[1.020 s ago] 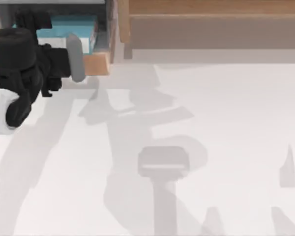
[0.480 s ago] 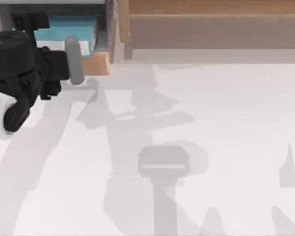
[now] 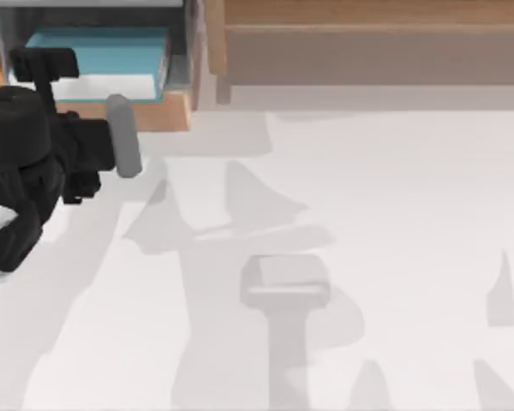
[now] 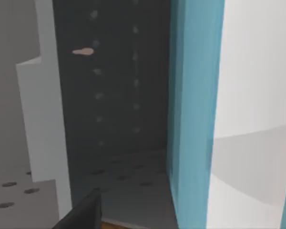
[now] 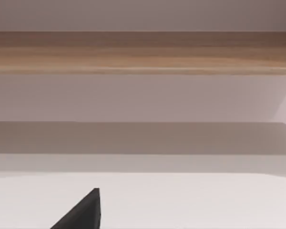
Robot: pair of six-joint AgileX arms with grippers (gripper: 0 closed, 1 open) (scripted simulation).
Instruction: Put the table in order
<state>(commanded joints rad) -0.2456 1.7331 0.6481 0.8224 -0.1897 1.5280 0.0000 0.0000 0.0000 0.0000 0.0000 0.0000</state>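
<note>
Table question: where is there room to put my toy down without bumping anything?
Most of the white table is bare: the whole stretch in front of the long wooden shelf and over to the right. The far left corner is crowded, with the left arm beside the wooden box holding a blue book.

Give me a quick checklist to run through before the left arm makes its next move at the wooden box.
1. Teal and white book lying inside the light-wood box: ok.
2. Left gripper over the box's front edge at the top view's far left: ok.
3. Left gripper free of the book: cannot tell.
4. Grey handle at the box's front free of the arm: cannot tell, they overlap from above.
5. Table bare in front of the brown shelf: ok.
</note>
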